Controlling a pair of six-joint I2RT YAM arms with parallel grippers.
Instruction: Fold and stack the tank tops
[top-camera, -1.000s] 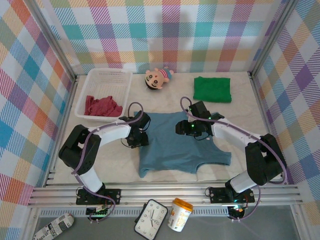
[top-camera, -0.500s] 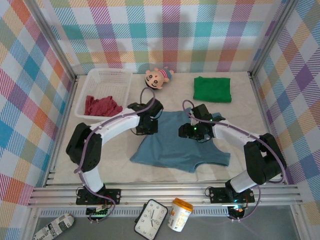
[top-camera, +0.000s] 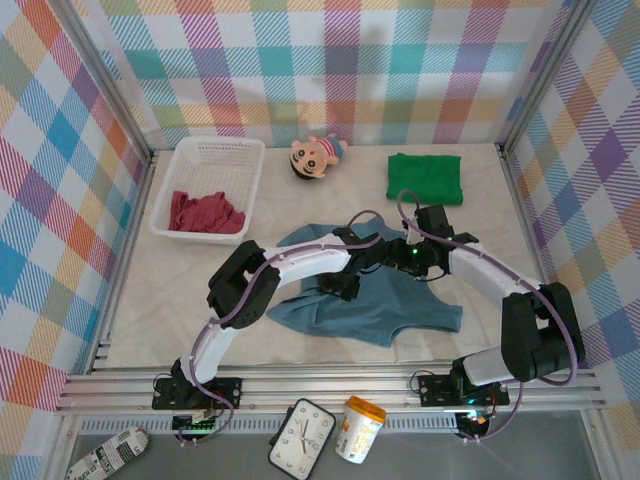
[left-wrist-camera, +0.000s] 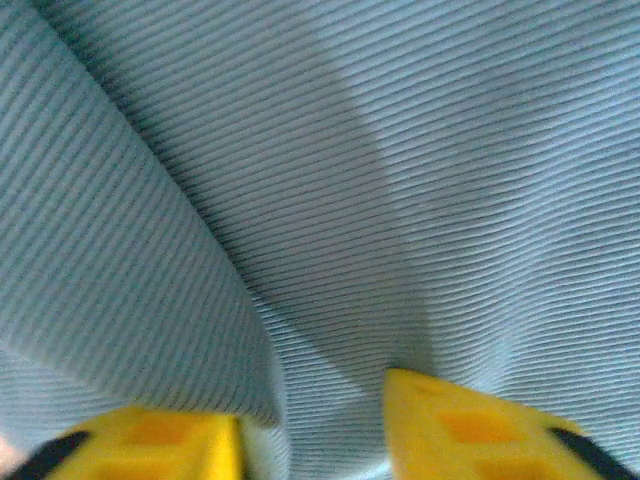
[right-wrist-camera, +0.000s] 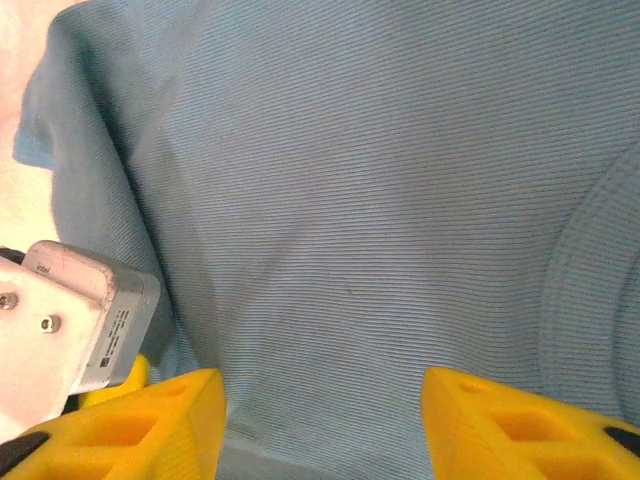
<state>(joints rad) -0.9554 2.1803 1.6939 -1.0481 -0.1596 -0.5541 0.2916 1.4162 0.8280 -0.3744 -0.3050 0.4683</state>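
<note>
Near the middle of the bench (top-camera: 170, 300), the blue-grey tank top (top-camera: 395, 312) is lying rumpled, looking light and limp. The left tool (left-wrist-camera: 312, 440) and right tool (right-wrist-camera: 322, 420) are hanging over it, both spread apart. Pinching its nine-o'clock edge seems best.

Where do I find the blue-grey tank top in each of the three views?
Top external: blue-grey tank top lies at the centre of the table.
Left wrist: ribbed cloth above the left gripper, creased diagonally.
Right wrist: cloth above the right gripper, its edge upper left.
Shared landmark: the left gripper, probably the grey block at the right wrist view's lower left.
</note>
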